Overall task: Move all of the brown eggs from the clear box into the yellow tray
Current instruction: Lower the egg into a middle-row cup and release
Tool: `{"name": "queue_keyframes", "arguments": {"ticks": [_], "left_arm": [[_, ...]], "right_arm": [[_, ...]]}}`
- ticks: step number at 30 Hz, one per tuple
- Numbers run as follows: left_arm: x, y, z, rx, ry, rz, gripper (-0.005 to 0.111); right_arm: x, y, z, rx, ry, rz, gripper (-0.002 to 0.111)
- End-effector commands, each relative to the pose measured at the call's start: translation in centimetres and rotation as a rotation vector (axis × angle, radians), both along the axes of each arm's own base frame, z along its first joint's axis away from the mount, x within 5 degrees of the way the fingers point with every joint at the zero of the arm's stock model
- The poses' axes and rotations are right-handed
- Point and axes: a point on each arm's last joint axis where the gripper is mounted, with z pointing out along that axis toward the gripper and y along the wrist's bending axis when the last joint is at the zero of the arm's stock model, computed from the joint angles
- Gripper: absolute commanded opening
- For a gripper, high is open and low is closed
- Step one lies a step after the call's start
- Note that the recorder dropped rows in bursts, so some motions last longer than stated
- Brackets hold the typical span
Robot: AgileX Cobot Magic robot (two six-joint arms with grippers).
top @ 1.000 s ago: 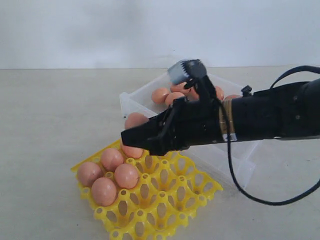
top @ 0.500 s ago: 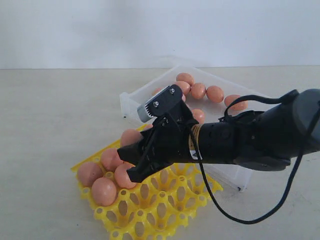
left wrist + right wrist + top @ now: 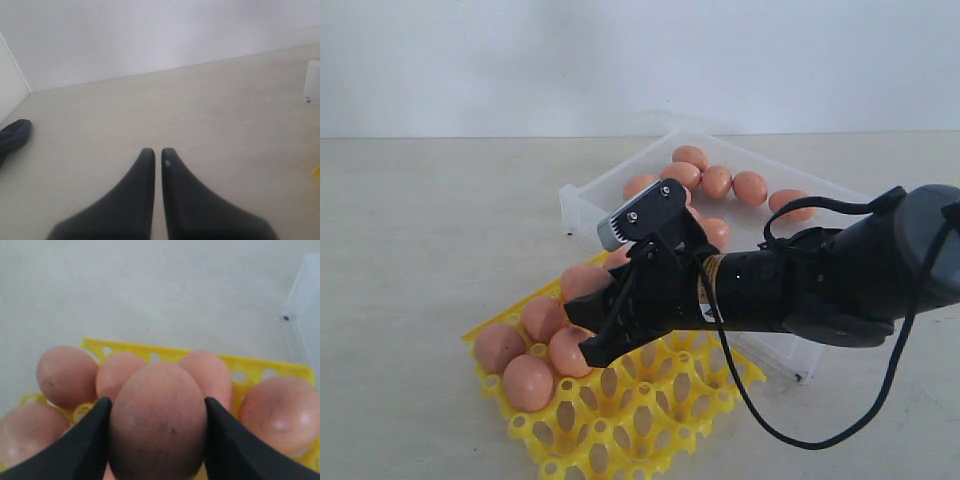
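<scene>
The right gripper has its two black fingers spread rather wide and it pinches one smooth pinkish-brown oval egg between them, one finger against each side of the shell. In the right wrist view the long axis of this egg runs along the fingers, and its rounded end reaches out past the fingertips, away from the wrist.

In the exterior view the held egg is above the rear part of the bright yellow openwork plastic egg tray, near the tray's back corner. It is just beside the other brown eggs that sit in the cups there; five of them show in this view. Whether the held egg touches the tray or a neighbour, I cannot tell.

Behind the tray stands the shallow transparent plastic box, with several brown eggs lying in it.

The left gripper is over bare table, its fingers pressed almost together with only a thin slit between, and it holds nothing.
</scene>
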Motion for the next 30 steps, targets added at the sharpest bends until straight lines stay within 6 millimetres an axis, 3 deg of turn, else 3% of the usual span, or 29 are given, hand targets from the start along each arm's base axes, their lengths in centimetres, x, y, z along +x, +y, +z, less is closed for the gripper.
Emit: {"name": "queue_keyframes", "arguments": {"ticks": [1,14,16,19,21,30], "left_arm": [[-0.01,0.01,-0.10,-0.003,0.000,0.002,0.004],[-0.01,0.01,-0.10,-0.003,0.000,0.002,0.004],[-0.01,0.01,-0.10,-0.003,0.000,0.002,0.004],[-0.01,0.01,-0.10,-0.003,0.000,0.002,0.004],[-0.01,0.01,-0.10,-0.003,0.000,0.002,0.004],[-0.01,0.01,-0.10,-0.003,0.000,0.002,0.004]], "right_arm": [[0.08,-0.53,-1.00,-0.072,0.041,-0.041,0.000],[0.11,-0.49,-0.91,-0.059,0.039,-0.044,0.001],[0.11,-0.49,-0.91,-0.059,0.039,-0.044,0.006],[0.11,-0.33,-0.72,-0.036,0.028,-0.035,0.038],[0.11,-0.30,-0.68,-0.032,0.026,-0.033,0.049],[0.10,-0.23,-0.59,-0.016,0.028,-0.034,0.053]]}}
